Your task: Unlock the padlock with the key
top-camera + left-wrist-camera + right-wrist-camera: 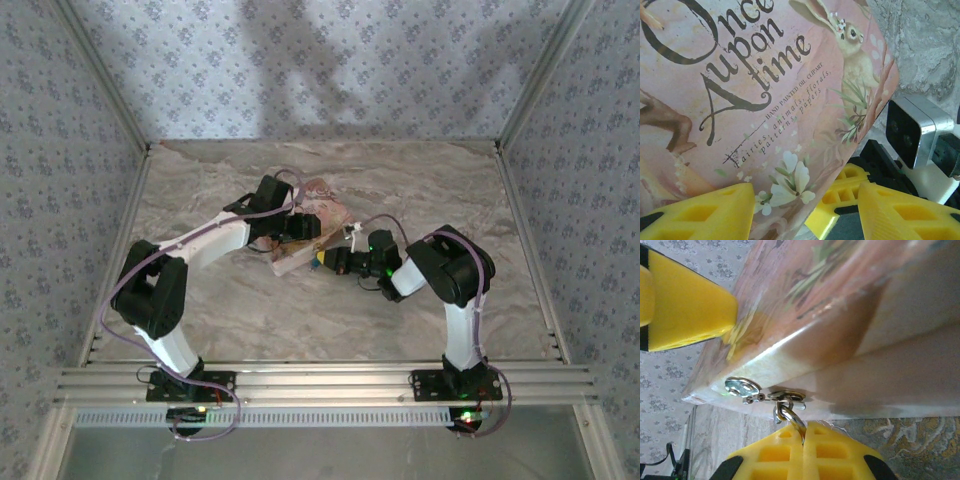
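The pink illustrated box [740, 75] lies tilted on the marble table [330, 320], its clasp side toward my right arm. On that side a silver hasp [742, 386] carries a small silver loop [790, 415], the padlock's shackle by its look. My right gripper [804, 426] is shut on that loop; the lock's blue body shows at its fingertips, and the key is out of sight. My left gripper [807, 189] stands apart over the box's corner. One of its fingers [685, 300] rests on the lid and the other is clear of the edge. From above, both grippers [300, 228] [322, 258] meet at the box [325, 207].
Patterned walls [320, 60] close the table on three sides. An aluminium rail [320, 385] runs along the near edge under both arm bases. The right wrist's camera housing [910, 130] sits close to the box's corner.
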`<state>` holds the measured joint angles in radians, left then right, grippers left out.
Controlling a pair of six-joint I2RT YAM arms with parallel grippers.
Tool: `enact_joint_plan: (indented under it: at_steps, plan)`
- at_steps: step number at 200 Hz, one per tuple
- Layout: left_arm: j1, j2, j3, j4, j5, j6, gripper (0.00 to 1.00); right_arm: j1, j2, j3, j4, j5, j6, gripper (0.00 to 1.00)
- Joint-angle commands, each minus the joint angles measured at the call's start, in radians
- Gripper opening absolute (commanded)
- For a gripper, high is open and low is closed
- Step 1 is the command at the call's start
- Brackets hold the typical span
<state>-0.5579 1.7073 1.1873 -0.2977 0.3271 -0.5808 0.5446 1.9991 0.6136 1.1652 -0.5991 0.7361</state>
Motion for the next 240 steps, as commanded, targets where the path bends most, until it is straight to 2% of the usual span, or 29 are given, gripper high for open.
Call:
enact_joint_plan:
  at_steps: [1,148,240]
  plan:
    - [-0.006,0.011,-0.049,-0.069,-0.002,-0.005,0.58,-0.016,-0.010,-0.007,0.081,0.023,0.050,0.00]
    - [-0.008,0.009,-0.072,-0.050,0.007,-0.004,0.58,-0.020,-0.008,-0.016,0.216,0.051,0.247,0.00]
    - [-0.026,-0.004,-0.084,-0.041,-0.009,-0.035,0.59,0.007,0.020,-0.025,0.232,0.134,0.331,0.00]
